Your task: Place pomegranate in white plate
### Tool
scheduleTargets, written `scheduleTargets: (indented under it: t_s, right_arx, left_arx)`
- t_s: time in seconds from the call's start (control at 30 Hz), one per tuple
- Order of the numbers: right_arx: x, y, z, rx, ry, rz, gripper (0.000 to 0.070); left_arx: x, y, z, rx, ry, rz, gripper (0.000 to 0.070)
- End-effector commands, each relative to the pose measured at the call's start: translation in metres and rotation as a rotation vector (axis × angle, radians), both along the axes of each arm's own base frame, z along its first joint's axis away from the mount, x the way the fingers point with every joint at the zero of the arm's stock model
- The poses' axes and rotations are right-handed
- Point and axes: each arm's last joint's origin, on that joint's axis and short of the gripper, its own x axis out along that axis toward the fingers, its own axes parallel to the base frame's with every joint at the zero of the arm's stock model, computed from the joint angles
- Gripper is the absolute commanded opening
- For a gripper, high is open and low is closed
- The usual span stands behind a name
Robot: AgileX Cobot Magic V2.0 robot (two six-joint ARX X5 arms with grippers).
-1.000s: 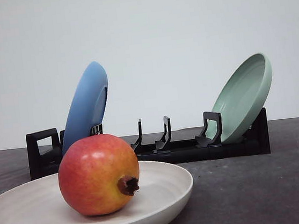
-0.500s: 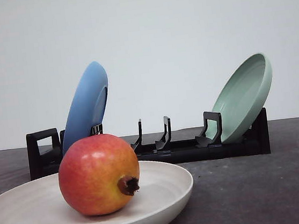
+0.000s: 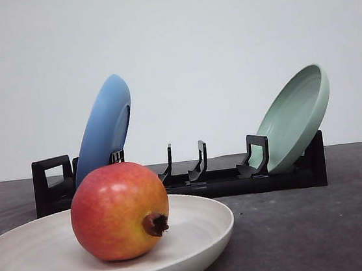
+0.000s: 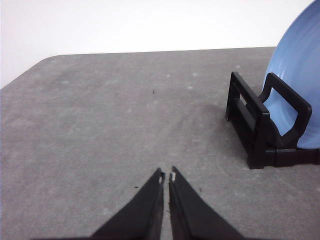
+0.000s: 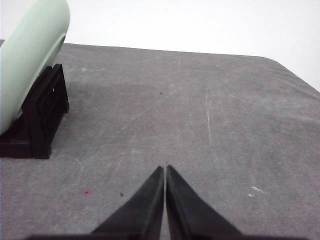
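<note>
The pomegranate (image 3: 119, 211), red blushing yellow-orange with a dark crown nub facing front right, rests inside the white plate (image 3: 204, 221) at the near left of the front view. My left gripper (image 4: 166, 176) is shut with nothing in it, hovering over bare grey table beside the rack's left end. My right gripper (image 5: 165, 169) is also shut and empty, over bare table beside the rack's right end.
A black dish rack (image 3: 219, 180) stands across the back of the table. A blue plate (image 3: 105, 128) leans in its left end and a pale green plate (image 3: 296, 116) in its right end. The grey tabletop (image 3: 309, 225) lies to the right of the white plate.
</note>
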Motion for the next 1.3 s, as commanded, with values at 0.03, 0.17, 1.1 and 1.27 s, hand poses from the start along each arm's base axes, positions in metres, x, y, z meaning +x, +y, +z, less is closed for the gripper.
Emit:
scheduleTargets:
  t_s: [0.03, 0.17, 1.1, 1.27]
  right_arx:
    - [0.0003, 0.0003, -0.0004, 0.013, -0.008, 0.001, 0.0]
    - [0.0003, 0.0003, -0.0004, 0.013, -0.008, 0.001, 0.0]
    - [0.0003, 0.0003, -0.0004, 0.014, -0.008, 0.001, 0.0]
    - [0.0003, 0.0003, -0.0004, 0.013, -0.008, 0.001, 0.0]
  left_arx:
    - [0.0005, -0.0001, -0.004, 0.004, 0.013, -0.001, 0.0]
    - [0.0005, -0.0001, -0.004, 0.004, 0.013, -0.001, 0.0]
    - [0.0005, -0.0001, -0.004, 0.004, 0.013, -0.001, 0.0]
    - [0.0005, -0.0001, -0.004, 0.004, 0.013, -0.002, 0.0]
